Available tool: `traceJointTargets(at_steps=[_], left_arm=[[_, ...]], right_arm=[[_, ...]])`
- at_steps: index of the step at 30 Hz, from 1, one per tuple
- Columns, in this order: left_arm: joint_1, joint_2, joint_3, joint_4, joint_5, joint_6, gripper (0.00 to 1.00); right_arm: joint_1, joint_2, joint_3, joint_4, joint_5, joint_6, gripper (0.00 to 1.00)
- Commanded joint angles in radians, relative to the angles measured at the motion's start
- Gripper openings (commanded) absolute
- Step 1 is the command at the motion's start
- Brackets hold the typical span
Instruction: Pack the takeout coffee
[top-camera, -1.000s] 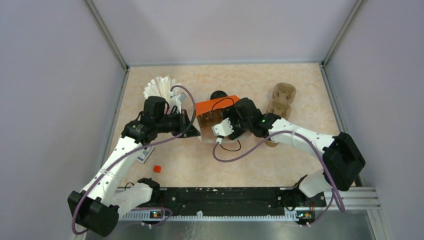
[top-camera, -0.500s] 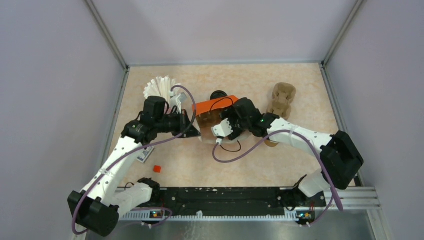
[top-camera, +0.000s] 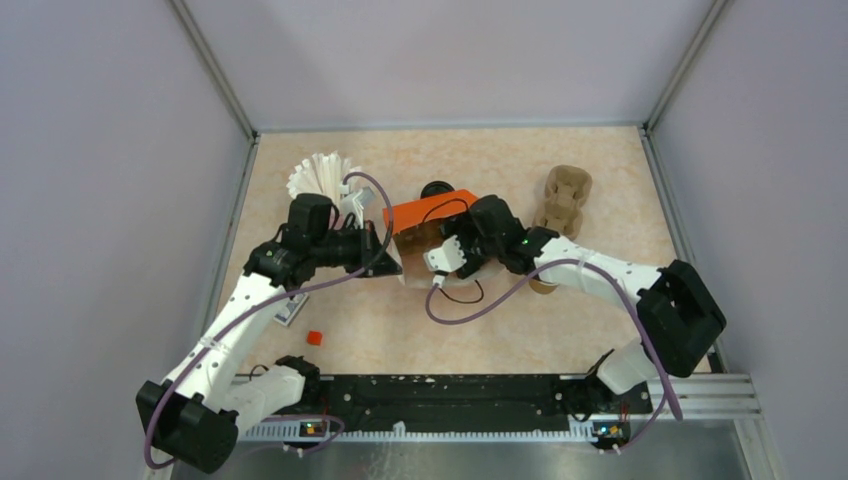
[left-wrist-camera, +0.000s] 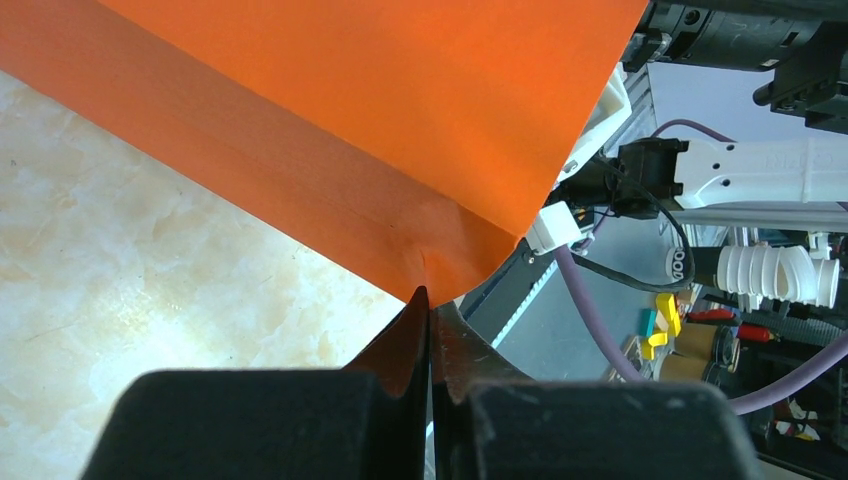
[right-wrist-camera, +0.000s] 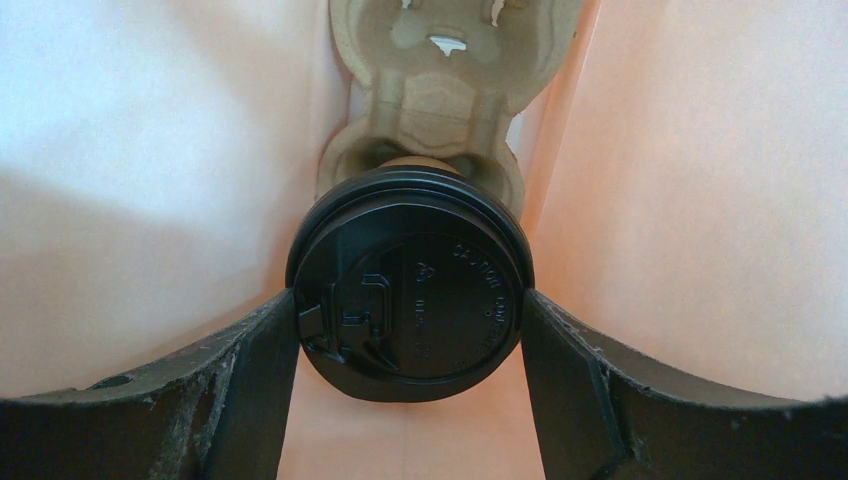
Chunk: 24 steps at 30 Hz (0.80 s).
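Right hand (right-wrist-camera: 408, 305) is inside the orange bag (left-wrist-camera: 380, 110), clamped on the takeout coffee (right-wrist-camera: 410, 290) by its black lid (right-wrist-camera: 450, 310), over a well of a pulp cup carrier (right-wrist-camera: 440, 90); can't tell if seated. Left hand (left-wrist-camera: 430, 300) is pinched shut on the bag's edge. Risks: lid-only grip could pop the lid and spill; letting go off-centre could tip the cup; if the paper slips, the bag could sag onto the arm.

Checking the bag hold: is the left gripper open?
No, the left gripper is pinched shut on an edge of the orange bag.
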Motion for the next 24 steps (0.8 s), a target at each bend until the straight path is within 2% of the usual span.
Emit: traceJointTargets(at_steps=[1, 24], left_arm=[[-0.001, -0.004, -0.008, 0.041, 0.025, 0.011, 0.0], [-0.001, 0.003, -0.012, 0.054, 0.027, 0.001, 0.0]], right_arm=[[-0.011, 0.014, -0.023, 0.064, -0.03, -0.011, 0.45], [-0.021, 0.052, -0.055, 0.153, -0.002, 0.008, 0.45]])
